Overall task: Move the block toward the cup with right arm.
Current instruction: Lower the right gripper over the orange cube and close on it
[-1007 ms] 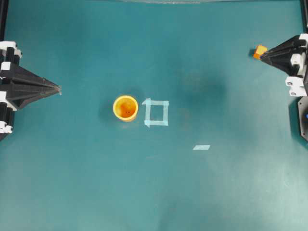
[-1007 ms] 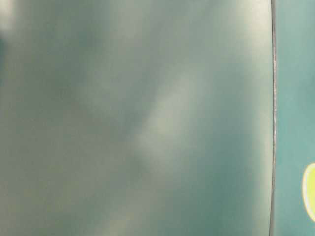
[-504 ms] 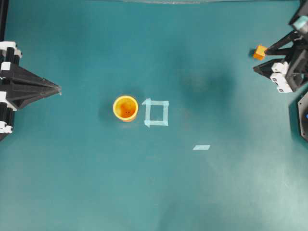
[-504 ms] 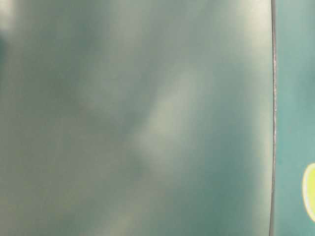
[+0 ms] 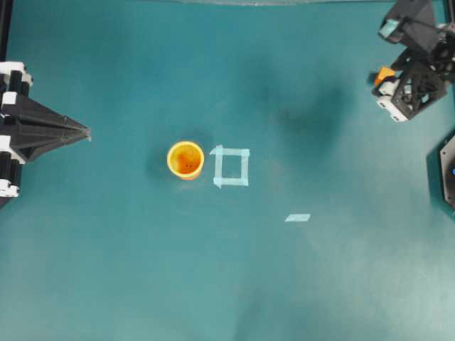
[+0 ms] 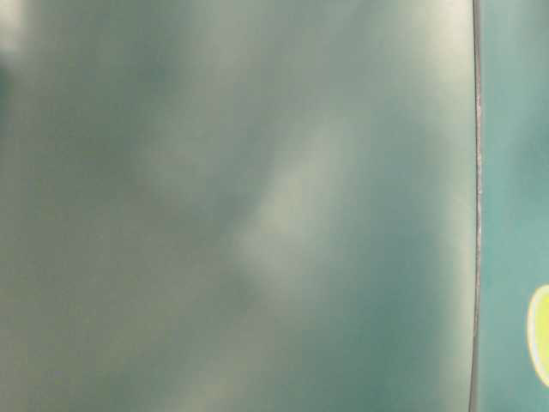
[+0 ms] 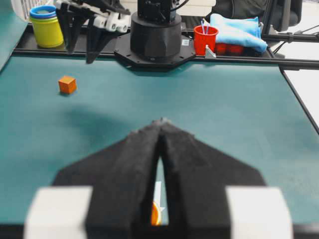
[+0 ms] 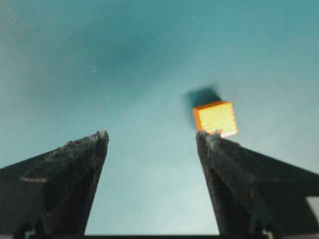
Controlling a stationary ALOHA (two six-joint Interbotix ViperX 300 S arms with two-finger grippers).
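Note:
The block point(image 5: 384, 73), a small orange cube, sits at the far right of the table, partly under my right gripper point(image 5: 389, 62). In the right wrist view the right gripper point(image 8: 152, 135) is open and empty, and the block point(image 8: 215, 118) lies just beyond its right fingertip point(image 8: 203, 137), outside the gap. The left wrist view shows the block point(image 7: 67, 84) on the table below the right gripper point(image 7: 79, 56). The yellow cup point(image 5: 185, 159) stands left of centre, far from the block. My left gripper point(image 5: 85, 131) is shut and empty at the left edge.
A pale tape square point(image 5: 231, 166) lies right of the cup, and a tape strip point(image 5: 298, 217) nearer the front. Behind the right arm's base point(image 7: 155, 37), off the table, are a yellow tub point(image 7: 46, 25), a red cup point(image 7: 205, 39) and a blue cloth point(image 7: 234, 30). The table-level view is blurred.
The right gripper, shut with its tip at the block a second ago, has opened and swung down over the block. The block, cup and left arm have not moved.

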